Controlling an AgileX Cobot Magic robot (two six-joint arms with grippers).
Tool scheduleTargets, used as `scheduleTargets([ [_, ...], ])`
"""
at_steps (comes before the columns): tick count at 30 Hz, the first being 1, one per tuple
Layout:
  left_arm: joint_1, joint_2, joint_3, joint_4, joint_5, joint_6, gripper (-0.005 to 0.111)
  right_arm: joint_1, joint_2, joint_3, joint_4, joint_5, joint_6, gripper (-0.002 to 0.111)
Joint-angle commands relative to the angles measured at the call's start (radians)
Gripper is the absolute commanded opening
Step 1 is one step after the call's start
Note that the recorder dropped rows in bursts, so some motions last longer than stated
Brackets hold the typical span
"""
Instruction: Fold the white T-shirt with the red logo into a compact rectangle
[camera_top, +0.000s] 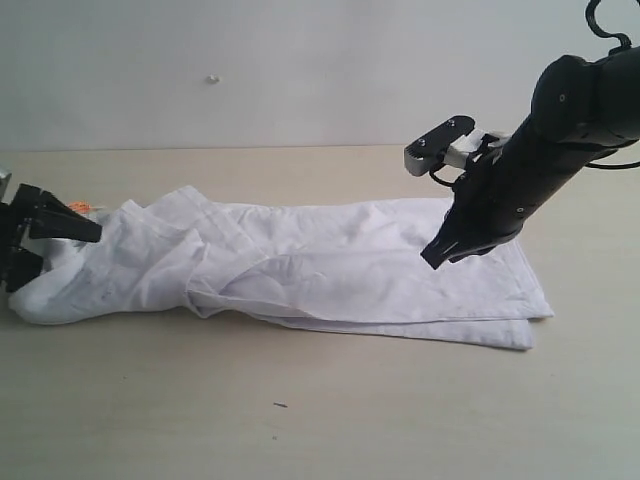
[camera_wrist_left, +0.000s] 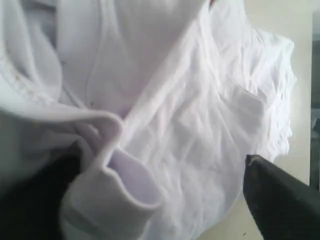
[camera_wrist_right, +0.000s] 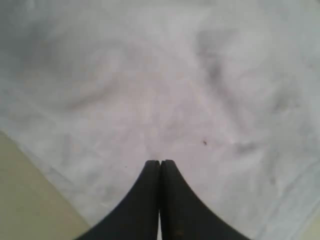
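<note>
Right hand (camera_top: 437, 258), fingers together, slants down over the white T-shirt (camera_top: 330, 270); left hand (camera_top: 62, 248), fingers apart, straddles its bunched end on the table (camera_top: 300, 420).

The white T-shirt (camera_top: 350, 270) is made of soft cloth. It is seen as matt and full of creases, and a thicker stitched hem is seen at one sleeve. The tabletop (camera_top: 300, 420) is made of pale board that looks like wood, smooth and matt. The jaws of the right gripper (camera_wrist_right: 160, 163) are made of smooth black plastic with a faint shine. The jaws of the left gripper (camera_wrist_left: 160, 165) are black and matt. A grey metal-look bracket (camera_top: 440, 140) is seen on the right arm (camera_top: 580, 100), whose black shell is a little glossy.
</note>
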Motion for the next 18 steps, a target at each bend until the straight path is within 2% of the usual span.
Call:
scheduleTargets([
  [1,-0.097,0.037,0.018,0.170,-0.067,-0.004,0.074,-0.003,-0.009,0.001,0.005,-0.004,0.003,0.000],
  [3,-0.123,0.037,0.018,0.211,-0.089,-0.021,0.055,-0.003,-0.009,0.001,0.005,-0.004,0.003,0.000],
  [7,-0.141,0.037,0.018,0.225,-0.085,-0.034,0.004,-0.003,-0.009,0.001,0.005,-0.002,0.003,0.000],
  [8,-0.141,0.037,0.018,0.225,-0.073,-0.028,0.001,-0.003,-0.009,0.001,0.005,-0.002,0.003,0.000],
  [13,-0.121,0.022,0.018,0.301,-0.019,-0.030,0.000,-0.003,-0.009,0.001,0.005,-0.001,0.003,0.000],
  [18,-0.036,-0.041,0.018,0.354,0.026,-0.067,0.000,-0.003,-0.009,0.001,0.005,-0.001,0.003,0.000],
])
